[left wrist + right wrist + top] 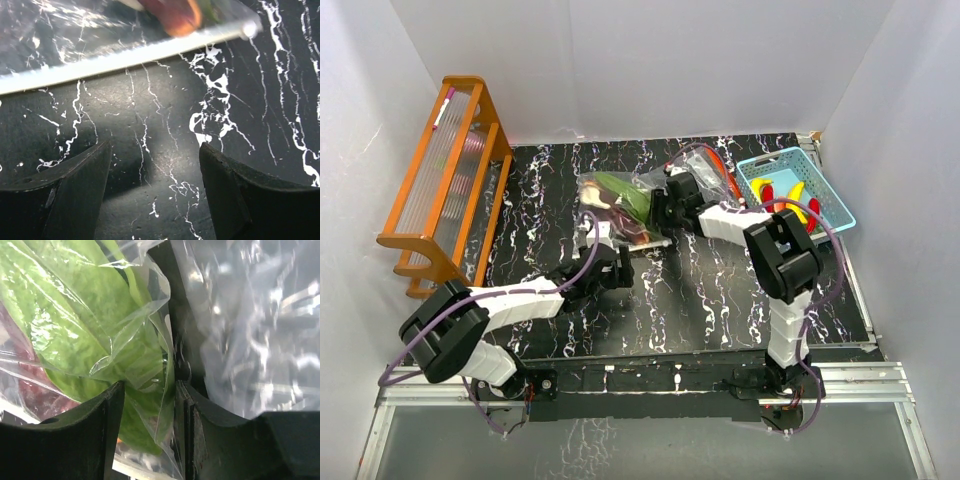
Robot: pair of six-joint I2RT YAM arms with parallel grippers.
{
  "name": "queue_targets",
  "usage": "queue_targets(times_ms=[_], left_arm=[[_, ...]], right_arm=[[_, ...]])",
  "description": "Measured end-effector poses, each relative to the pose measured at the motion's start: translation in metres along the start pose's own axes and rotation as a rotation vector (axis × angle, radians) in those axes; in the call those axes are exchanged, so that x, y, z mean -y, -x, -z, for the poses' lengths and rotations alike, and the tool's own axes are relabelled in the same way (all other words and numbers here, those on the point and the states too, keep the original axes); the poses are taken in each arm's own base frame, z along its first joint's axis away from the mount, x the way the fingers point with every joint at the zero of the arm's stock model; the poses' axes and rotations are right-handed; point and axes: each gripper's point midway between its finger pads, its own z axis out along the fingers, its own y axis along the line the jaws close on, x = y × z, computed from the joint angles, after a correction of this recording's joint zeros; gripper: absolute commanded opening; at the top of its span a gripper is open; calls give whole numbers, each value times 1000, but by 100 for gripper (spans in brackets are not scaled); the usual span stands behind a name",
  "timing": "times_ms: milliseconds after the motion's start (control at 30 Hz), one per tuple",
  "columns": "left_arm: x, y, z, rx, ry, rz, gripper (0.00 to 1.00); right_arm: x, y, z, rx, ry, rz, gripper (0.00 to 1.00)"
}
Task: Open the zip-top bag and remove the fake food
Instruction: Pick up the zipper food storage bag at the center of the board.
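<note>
The clear zip-top bag (615,200) lies at the middle back of the black marbled table, with a long green leafy piece (625,195) and dark red pieces inside. My right gripper (658,212) is at the bag's right end. In the right wrist view the right gripper (149,387) is part open over the green leafy piece (85,315) and the bag film around it. My left gripper (610,245) is open and empty just in front of the bag. In the left wrist view the left gripper (155,147) hovers low over the table, short of the bag's zip edge (125,55). A reddish-orange piece (175,15) shows behind the zip.
A light-blue basket (820,185) at the back right holds a yellow banana (798,192) and red chillies (767,192). More crumpled clear plastic (250,330) lies right of the right gripper. A wooden rack (445,180) stands at the left. White walls enclose the table.
</note>
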Motion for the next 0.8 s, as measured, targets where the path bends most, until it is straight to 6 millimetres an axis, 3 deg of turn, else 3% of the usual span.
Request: queue_targets(times_ms=[100,200,267,333,367,433,500,567,667,800], left_arm=[[5,6,2,17,-8,-22,71],[11,24,2,57,-9,-44,73],[16,35,1,87,-14,-61,74],[21,44,-3,115,-15,-82,75],[21,45,-5,118,-14,-90,75],[20,41,-11,113,-7,-111,76],[18,37,-14,102,0,-126,76],[17,36,-15,98,0,-134,76],[18,38,-15,107,-3,-140,76],[18,43,-12,121,-5,-149,77]], right_arm=[[-8,25,-16,44,14,32,47],[-10,37,-8,78,12,64,51],[-10,42,9,109,6,77,59],[-9,46,33,146,13,72,79],[-8,47,44,161,18,62,83],[-3,55,65,206,54,27,86],[10,59,75,236,91,-20,86],[26,54,72,230,127,-70,85],[48,31,55,164,172,-149,81],[40,-3,31,53,278,-211,77]])
